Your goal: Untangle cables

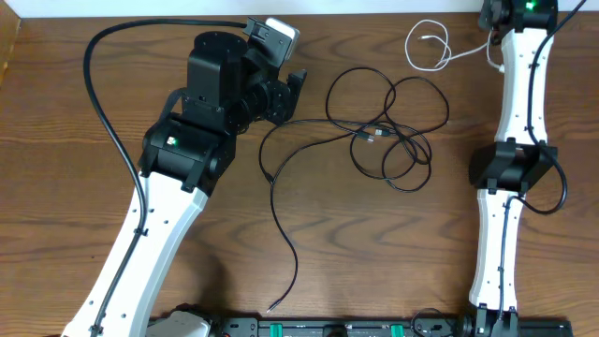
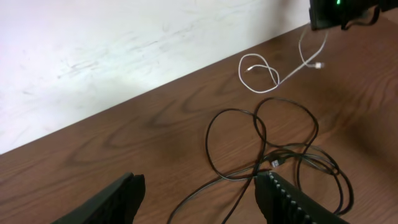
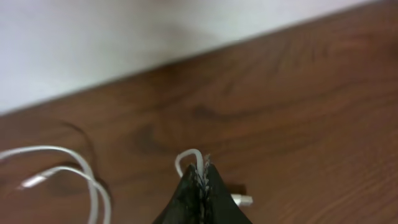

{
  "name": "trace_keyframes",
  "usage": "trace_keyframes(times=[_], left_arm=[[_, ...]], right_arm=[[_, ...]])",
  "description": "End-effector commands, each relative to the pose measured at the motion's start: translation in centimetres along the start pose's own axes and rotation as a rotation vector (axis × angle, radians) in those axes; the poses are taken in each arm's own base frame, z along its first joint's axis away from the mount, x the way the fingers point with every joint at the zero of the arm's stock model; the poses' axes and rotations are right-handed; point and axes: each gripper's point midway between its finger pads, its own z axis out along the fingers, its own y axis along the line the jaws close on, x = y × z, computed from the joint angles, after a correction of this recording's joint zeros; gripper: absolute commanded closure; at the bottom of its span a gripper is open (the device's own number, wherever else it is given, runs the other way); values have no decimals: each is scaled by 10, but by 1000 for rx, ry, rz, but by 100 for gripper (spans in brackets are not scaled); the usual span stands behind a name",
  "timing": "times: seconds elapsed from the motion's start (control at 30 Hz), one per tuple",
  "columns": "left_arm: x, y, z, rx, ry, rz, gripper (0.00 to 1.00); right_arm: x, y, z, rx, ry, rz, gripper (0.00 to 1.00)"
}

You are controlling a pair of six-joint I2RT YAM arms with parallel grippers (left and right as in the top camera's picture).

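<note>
Our right gripper is closed on the white cable at the table's far edge — to hold it apart, we think, from the black cable — coiled mid-table. The left gripper hangs open near that coil, empty.

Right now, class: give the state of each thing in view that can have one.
white cable: looped, apart from the black one, pinched near a plug.
black cable: slack, in overlapping loops, not held.
left gripper: open, empty.
right gripper: shut on the white cable.
</note>
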Motion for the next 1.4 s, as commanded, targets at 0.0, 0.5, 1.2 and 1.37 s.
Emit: trace_keyframes(times=[0.0,0.5,1.2,1.37], left_arm=[[-1,3,-1,-12,1,15,38],[0,3,-1,-11,3,15,38],[14,4,25,1,54,7,38],[13,4,25,2,50,7,38]], right_arm=[[16,-20,19,91,37,26,99],[44,-105,26,321,148,102,99],[115,-289,11,492,401,407,99],[114,-288,13,482,399,412,99]])
